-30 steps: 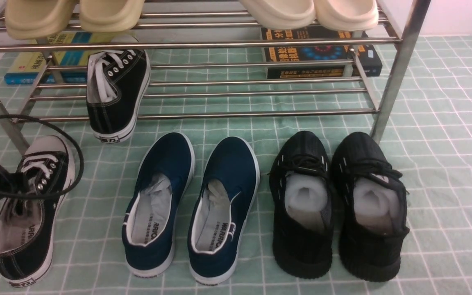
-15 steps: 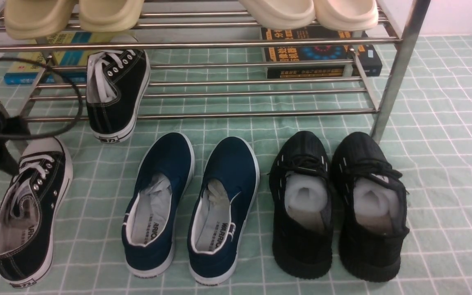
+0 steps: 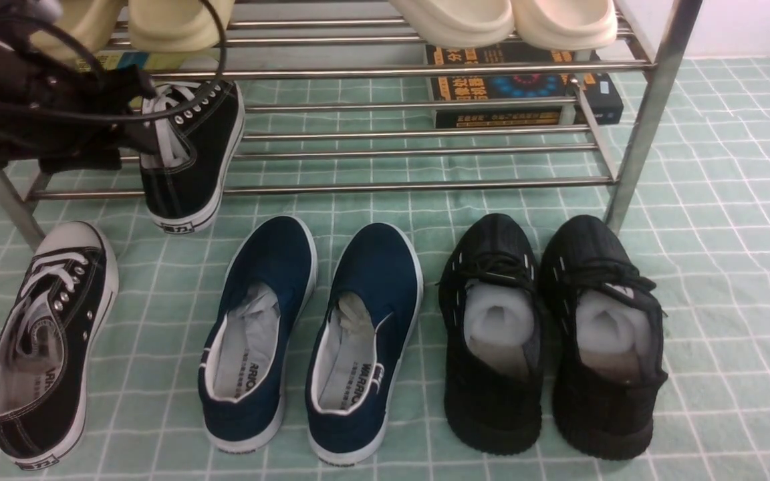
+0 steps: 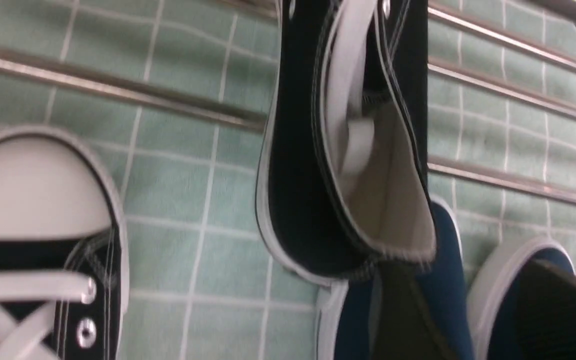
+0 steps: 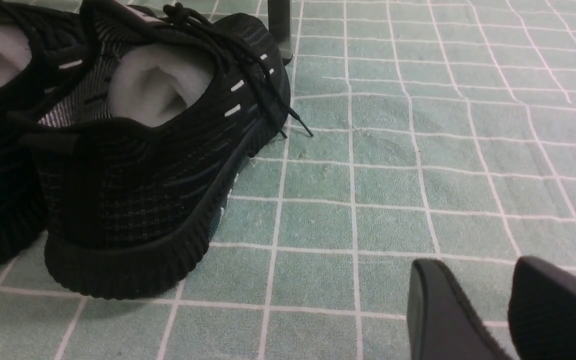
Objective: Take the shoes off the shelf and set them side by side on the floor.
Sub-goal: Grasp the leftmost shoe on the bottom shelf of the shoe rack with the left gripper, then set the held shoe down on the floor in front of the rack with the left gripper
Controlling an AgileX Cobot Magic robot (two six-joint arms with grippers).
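Shoes (image 3: 191, 153) of the canvas pair were split. One shoe (image 3: 47, 341) lay on the floor (image 3: 726, 267) at the far left, toe toward the shelf (image 3: 425, 186). We judged the gap between it and the slip-ons (image 3: 258, 334) was left for its partner. The other shoe (image 4: 348, 150) sat on the lower tier, heel overhanging the front tube, which offered its collar for a grasp. The left claw (image 4: 463, 280) hung by that shoe's laces, fingers wide and holding nothing. We could not tell whether it touched the shoe. We read this as lining up for the second pick. The right claw (image 5: 478, 270) hovered low over bare floor beside the knit sneakers (image 5: 133, 165), parted and empty, likely parked clear of the left-side work.
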